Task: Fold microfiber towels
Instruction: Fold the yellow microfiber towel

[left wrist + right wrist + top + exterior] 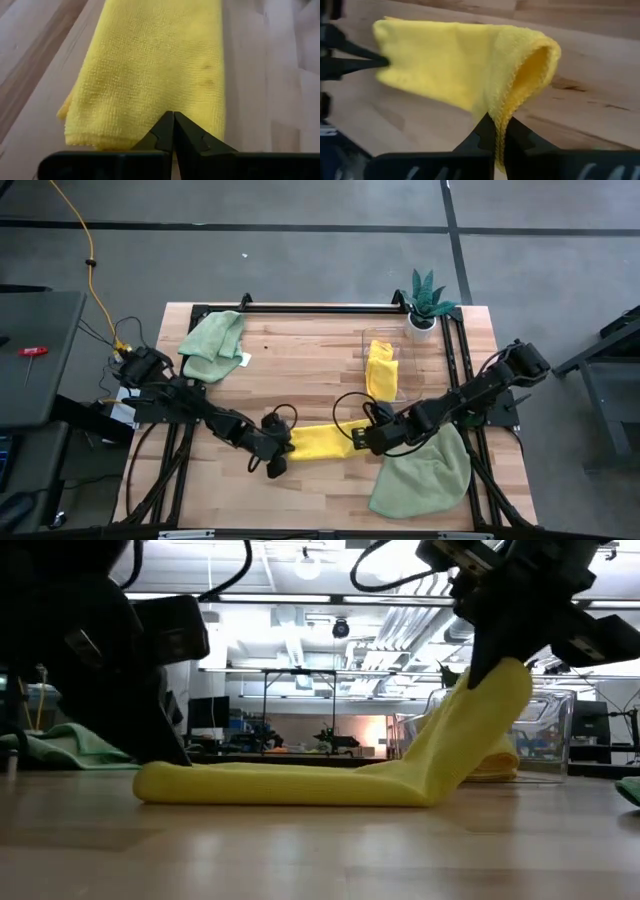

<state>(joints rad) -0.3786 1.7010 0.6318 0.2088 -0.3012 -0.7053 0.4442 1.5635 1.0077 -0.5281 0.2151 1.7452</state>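
A yellow microfiber towel [320, 442], folded into a long strip, lies across the middle of the table. My left gripper [281, 454] is shut at its left end, low on the table. My right gripper [362, 439] is shut on its right end, which is raised off the wood [495, 690]. Another yellow towel [380, 368] lies in a clear bin. One green towel [212, 345] rests bunched at the far left. Another green towel [425, 470] lies spread at the near right, under my right arm. My left gripper has its shut fingertips [165, 131] over the strip's left end [125, 135], slanting down from the table's left, along the strip. The fingers hide how much cloth is caught. That end lies flat on the wood. My right gripper pinches the strip's right end by its hemmed edges [502, 107], several layers together, slanting down from the right. The cloth bulges into an open loop [535, 65] beyond the fingers. That end is lifted, and the rest slopes down onto the table [280, 783].
A potted plant [428, 302] stands at the far right corner beside the clear bin [400, 350]. A black frame [320, 308] runs along the table's far edge. Bare wood shows at the far middle and near left.
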